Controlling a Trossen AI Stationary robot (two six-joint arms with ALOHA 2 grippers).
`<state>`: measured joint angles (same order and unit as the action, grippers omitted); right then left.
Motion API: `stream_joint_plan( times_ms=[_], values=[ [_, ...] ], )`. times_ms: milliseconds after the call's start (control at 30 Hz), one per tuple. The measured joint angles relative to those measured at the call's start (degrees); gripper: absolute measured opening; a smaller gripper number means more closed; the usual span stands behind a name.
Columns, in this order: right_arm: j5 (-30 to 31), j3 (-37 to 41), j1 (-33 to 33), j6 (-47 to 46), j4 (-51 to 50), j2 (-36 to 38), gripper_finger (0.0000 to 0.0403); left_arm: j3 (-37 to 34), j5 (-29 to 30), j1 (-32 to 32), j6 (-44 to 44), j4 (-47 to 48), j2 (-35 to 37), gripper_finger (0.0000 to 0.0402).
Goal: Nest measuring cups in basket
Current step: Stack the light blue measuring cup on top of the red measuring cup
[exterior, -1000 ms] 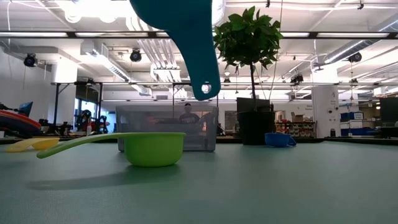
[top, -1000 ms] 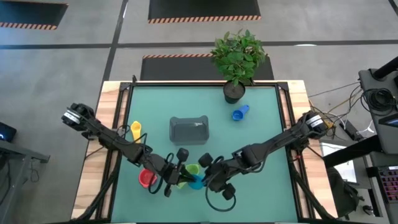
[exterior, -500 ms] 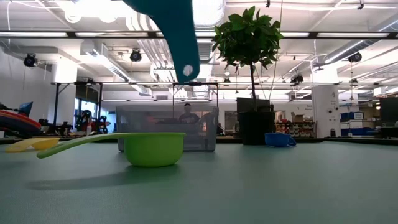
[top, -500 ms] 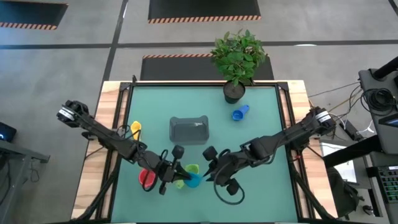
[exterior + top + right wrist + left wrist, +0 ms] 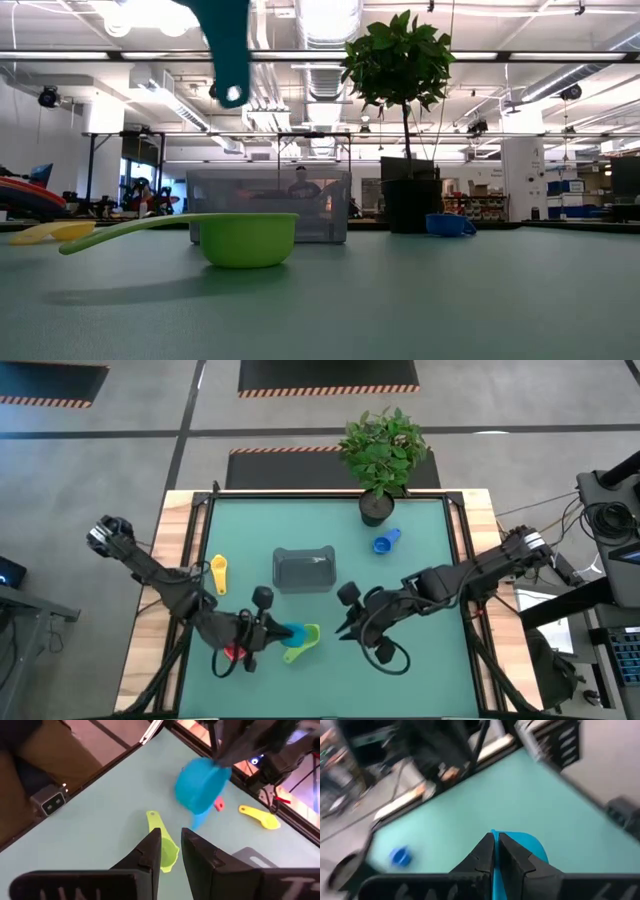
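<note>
My left gripper [image 5: 268, 632] is near the table's near edge, shut on the teal measuring cup [image 5: 287, 632], which is up in the air. The cup's handle [image 5: 228, 60] hangs down in the low view. The green cup [image 5: 305, 641] rests upright on its base just right of it. The red cup [image 5: 234, 652] lies partly under my left arm. My right gripper [image 5: 343, 628] is open with a narrow gap and stands to the right of the green cup [image 5: 162, 845], touching nothing. The yellow cup [image 5: 219, 570] and the blue cup [image 5: 386, 542] lie apart, and the grey basket [image 5: 304, 568] sits mid-table. My left gripper pinches the teal cup's bowl wall [image 5: 493, 870] between its two fingers, on the side away from the handle [image 5: 196, 821]. The cup is lifted clear of the table and tilted, with the handle hanging below the bowl [image 5: 200, 784].
The potted plant [image 5: 378, 460] stands at the table's far edge, with the blue cup in front of it. Wooden rails [image 5: 180, 540] frame the green mat. A cable loop [image 5: 388, 656] trails below my right arm.
My left gripper has carried the teal cup up and toward the table's left edge, away from the green cup. My right gripper has drawn back toward the right and slightly toward the far edge. The green cup has stayed where it was.
</note>
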<state>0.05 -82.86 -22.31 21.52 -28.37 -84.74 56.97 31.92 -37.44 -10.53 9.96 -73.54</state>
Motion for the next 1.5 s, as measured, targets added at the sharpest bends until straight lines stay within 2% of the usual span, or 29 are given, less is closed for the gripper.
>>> stream_joint_plan(
  times_ms=[233,400,533,833,967,1100,1500],
  values=[
    [0.0,2.9,0.0,1.0,1.3,-0.5,0.0037,10.9,14.2,-7.5,13.8,26.4,-2.6,0.0001],
    [0.0,5.4,0.0,1.7,4.3,-0.5,0.0028,17.9,18.3,-12.7,25.2,44.2,-6.3,0.0001],
    [0.1,7.5,0.0,3.4,8.3,-0.5,0.0027,20.4,20.1,-15.6,33.2,53.5,-9.7,0.0001],
    [0.1,8.4,0.0,4.6,12.8,-0.5,0.0027,22.1,19.7,-21.8,44.7,66.5,-18.8,0.0001],
    [0.1,8.4,0.0,4.5,13.3,-0.5,0.0027,23.2,22.8,-24.7,49.6,70.6,-21.9,0.0001],
    [0.1,8.4,0.0,4.6,14.5,-0.8,0.0027,22.1,29.4,-27.2,52.4,71.2,-24.2,0.0001],
    [0.1,8.4,0.0,1.3,16.5,-0.9,0.0027,14.9,26.7,-30.7,57.7,71.7,-24.7,0.0001]
  ],
)
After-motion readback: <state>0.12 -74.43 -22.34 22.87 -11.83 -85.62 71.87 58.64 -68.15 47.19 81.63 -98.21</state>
